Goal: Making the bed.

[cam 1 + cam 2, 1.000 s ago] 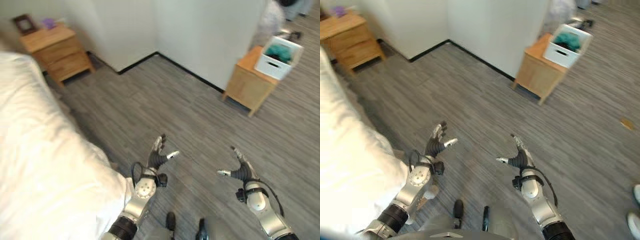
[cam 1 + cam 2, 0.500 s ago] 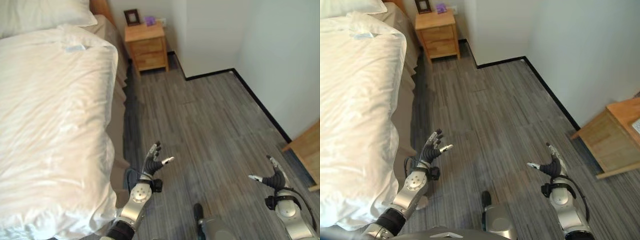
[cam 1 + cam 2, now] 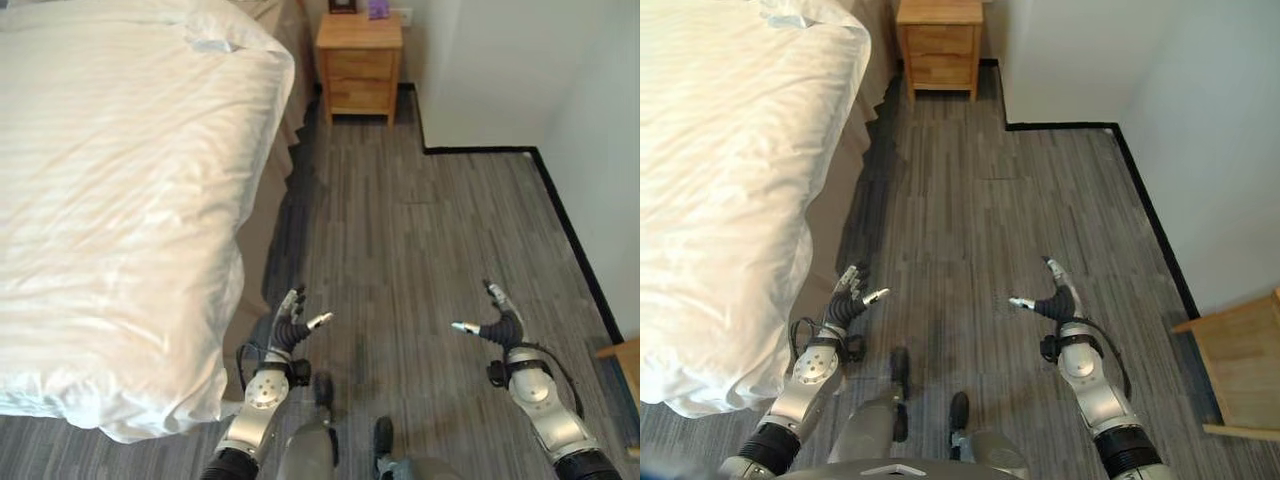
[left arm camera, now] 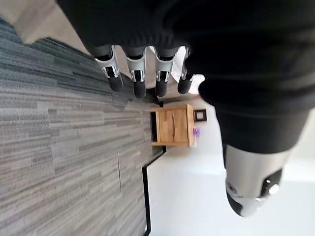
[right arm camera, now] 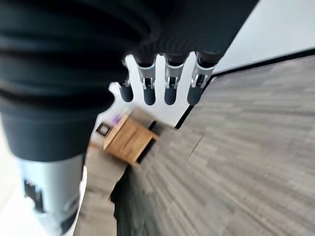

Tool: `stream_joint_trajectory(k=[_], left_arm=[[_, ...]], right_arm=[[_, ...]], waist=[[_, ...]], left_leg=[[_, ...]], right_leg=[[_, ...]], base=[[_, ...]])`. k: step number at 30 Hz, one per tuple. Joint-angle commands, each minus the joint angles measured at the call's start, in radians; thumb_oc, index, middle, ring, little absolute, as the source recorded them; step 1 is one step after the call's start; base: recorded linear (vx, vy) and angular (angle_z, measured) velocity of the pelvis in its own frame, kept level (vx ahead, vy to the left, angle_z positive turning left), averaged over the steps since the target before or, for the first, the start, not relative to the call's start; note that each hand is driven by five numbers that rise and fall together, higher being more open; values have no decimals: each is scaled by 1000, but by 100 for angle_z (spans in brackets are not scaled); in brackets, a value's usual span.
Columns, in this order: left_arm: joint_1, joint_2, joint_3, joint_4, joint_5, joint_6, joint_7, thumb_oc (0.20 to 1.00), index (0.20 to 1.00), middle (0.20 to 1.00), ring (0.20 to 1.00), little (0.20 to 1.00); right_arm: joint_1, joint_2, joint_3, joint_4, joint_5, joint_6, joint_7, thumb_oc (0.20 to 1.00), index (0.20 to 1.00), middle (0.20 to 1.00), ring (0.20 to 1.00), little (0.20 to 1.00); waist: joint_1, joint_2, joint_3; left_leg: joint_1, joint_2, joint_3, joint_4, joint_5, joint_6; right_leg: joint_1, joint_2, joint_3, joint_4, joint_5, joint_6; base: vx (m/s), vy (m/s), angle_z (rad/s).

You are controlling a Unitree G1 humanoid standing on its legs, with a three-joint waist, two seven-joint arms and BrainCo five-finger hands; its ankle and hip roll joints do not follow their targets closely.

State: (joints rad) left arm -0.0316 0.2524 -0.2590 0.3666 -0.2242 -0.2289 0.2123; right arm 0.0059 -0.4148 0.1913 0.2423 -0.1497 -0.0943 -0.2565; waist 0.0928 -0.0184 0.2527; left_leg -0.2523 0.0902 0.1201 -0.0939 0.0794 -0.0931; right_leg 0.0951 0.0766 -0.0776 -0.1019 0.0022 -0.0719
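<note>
the left hand (image 3: 290,335) has its fingers (image 4: 136,78) straight and relaxed with the thumb (image 3: 319,320) held apart, holding nothing; it hangs over the grey plank floor (image 3: 420,250) just beside the near corner of the bed (image 3: 120,200). the right hand (image 3: 503,328) is likewise spread, fingers (image 5: 170,88) loose and thumb (image 3: 462,326) pointing inward toward the other hand, empty, over the floor well apart from the bed. the two hands sit side by side with bare floor between them. the bed lies to the robot's left, covered by a white duvet (image 3: 720,180) that drapes over the near corner and bulges down toward the floor, with soft wrinkles across its top. below the duvet's edge a beige bed skirt (image 3: 262,215) shows along the side. at the far end of the bed, a wooden nightstand (image 3: 359,55) with drawers stands against the white wall (image 3: 480,70), with a small dark frame (image 3: 342,6) and a purple object (image 3: 378,8) on top. a black baseboard (image 3: 560,220) runs along the wall's foot. the corner of another wooden cabinet (image 3: 1238,365) shows at the robot's right.
</note>
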Motion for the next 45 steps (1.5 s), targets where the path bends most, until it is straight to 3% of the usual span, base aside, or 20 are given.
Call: stream_joint_trajectory(k=[1,2,5,6,9,11,12,15,17,20,27,29,30,32,35,37,39,40,42,45], left_arm=[[33,23,19,-101,-6,-30,-6,1000,1000,1000,1000,1000],[40,30,12,-102,-10,-27,-10,1000,1000,1000,1000,1000],[30,57,-6,-102,-1,-15,-25,1000,1000,1000,1000,1000],[30,57,-6,-102,-1,-15,-25,1000,1000,1000,1000,1000],[9,79,-29,-108,13,-11,-22,1000,1000,1000,1000,1000],[-4,88,-38,-117,8,-11,-22,1000,1000,1000,1000,1000],[-20,86,-45,-118,4,-8,-21,1000,1000,1000,1000,1000],[-29,74,-45,-122,-7,-11,-32,1000,1000,1000,1000,1000],[-27,66,-38,-119,-7,-13,-36,1000,1000,1000,1000,1000],[-26,61,-24,-109,-4,-19,-38,1000,1000,1000,1000,1000],[-30,43,-24,-76,8,-31,-34,1000,1000,1000,1000,1000],[-23,25,-33,-65,-1,-30,-34,1000,1000,1000,1000,1000],[-20,17,-30,-67,-26,-29,-36,1000,1000,1000,1000,1000],[-23,19,-34,-85,-57,-25,-39,1000,1000,1000,1000,1000],[-28,27,-32,-100,-55,-27,-39,1000,1000,1000,1000,1000],[-34,23,-21,-106,-50,-22,-32,1000,1000,1000,1000,1000],[-19,21,-9,-114,-43,-31,-26,1000,1000,1000,1000,1000],[-16,21,-10,-114,-43,-31,-26,1000,1000,1000,1000,1000],[4,15,2,-108,-30,-33,-23,1000,1000,1000,1000,1000],[15,11,4,-102,-26,-31,-25,1000,1000,1000,1000,1000]], right_arm=[[-5,-11,-28,-98,-16,-45,8,1000,1000,1000,1000,1000],[4,6,-7,-101,-27,-45,24,1000,1000,1000,1000,1000],[4,36,20,-101,-37,-48,37,1000,1000,1000,1000,1000],[4,36,19,-101,-37,-48,37,1000,1000,1000,1000,1000],[-9,53,31,-115,-26,-54,44,1000,1000,1000,1000,1000],[-7,59,29,-114,-32,-48,41,1000,1000,1000,1000,1000],[-5,62,23,-120,-30,-45,38,1000,1000,1000,1000,1000],[9,57,6,-121,-10,-44,38,1000,1000,1000,1000,1000],[17,57,-4,-115,-3,-39,32,1000,1000,1000,1000,1000],[27,60,-13,-106,2,-32,35,1000,1000,1000,1000,1000],[67,62,-17,-93,-5,-32,47,1000,1000,1000,1000,1000],[56,46,-3,-54,-14,-26,46,1000,1000,1000,1000,1000],[40,24,8,-32,-15,-26,45,1000,1000,1000,1000,1000],[22,0,12,-45,8,-34,35,1000,1000,1000,1000,1000],[2,-14,16,-54,20,-34,30,1000,1000,1000,1000,1000],[-31,-27,28,-53,22,-30,29,1000,1000,1000,1000,1000],[-36,-16,35,-51,26,-39,39,1000,1000,1000,1000,1000],[-34,-16,36,-50,27,-40,38,1000,1000,1000,1000,1000],[-33,-9,46,-29,16,-44,44,1000,1000,1000,1000,1000],[-33,-8,40,-21,2,-41,35,1000,1000,1000,1000,1000]], waist=[[44,-34,-44],[55,-55,-52],[63,-115,-57],[66,-112,-59],[21,-96,-41],[-9,-63,-23],[-37,-47,-8],[-85,-57,1],[-115,-59,3],[-137,-40,-2],[-182,-38,-27],[-181,-3,-41],[-176,6,-42],[-147,-5,-1],[-113,-39,25],[-59,-42,51],[-17,-28,38],[-13,-35,40],[25,8,18],[42,15,16]], left_leg=[[-43,-30,-38,12,112,-6],[-33,-30,-46,19,135,-6],[44,-62,-28,38,62,55],[42,-57,-26,37,65,54],[155,-50,-32,31,-13,86],[221,-37,-50,18,-48,95],[268,-40,-72,13,-75,98],[346,-65,-117,8,-139,84],[402,-65,-152,7,-193,67],[462,-34,-171,7,-244,46],[610,33,-240,32,-345,6],[580,78,-246,140,-311,-18],[482,83,-249,391,-163,-42],[299,69,-253,736,-19,-39],[176,56,-216,877,-45,-2],[35,46,-144,824,-117,1],[-17,-7,-74,522,-110,22],[1,-13,-66,502,-106,23],[-14,-35,-8,177,22,21],[-33,-32,80,33,73,4]], right_leg=[[165,-91,99,15,-167,188],[198,-109,121,15,-179,192],[135,-144,121,272,-100,276],[130,-140,125,271,-96,275],[-44,-139,99,593,115,334],[-154,-157,40,700,111,322],[-236,-145,3,650,60,281],[-288,-152,-27,396,-7,252],[-311,-178,-36,170,38,256],[-354,-201,-66,35,105,287],[-371,-245,-57,56,188,302],[-342,-208,-63,59,180,280],[-274,-177,-71,45,155,239],[-186,-160,-75,27,120,185],[-136,-160,-61,15,77,160],[-65,-145,-35,15,13,155],[-19,-119,6,15,-33,161],[-13,-127,11,15,-37,163],[53,-70,29,15,-101,157],[117,-58,27,15,-147,153]], base=[[703,230,-32],[571,209,-60],[466,168,-69],[183,103,-25],[277,159,16],[523,231,37],[617,173,33],[598,12,61],[479,-54,67],[563,-76,53],[487,-175,50],[505,-282,54],[383,-277,25],[405,-374,-10],[285,-255,-43],[488,-77,-51],[535,95,-57],[678,155,-91],[620,123,-60],[404,72,-11]])
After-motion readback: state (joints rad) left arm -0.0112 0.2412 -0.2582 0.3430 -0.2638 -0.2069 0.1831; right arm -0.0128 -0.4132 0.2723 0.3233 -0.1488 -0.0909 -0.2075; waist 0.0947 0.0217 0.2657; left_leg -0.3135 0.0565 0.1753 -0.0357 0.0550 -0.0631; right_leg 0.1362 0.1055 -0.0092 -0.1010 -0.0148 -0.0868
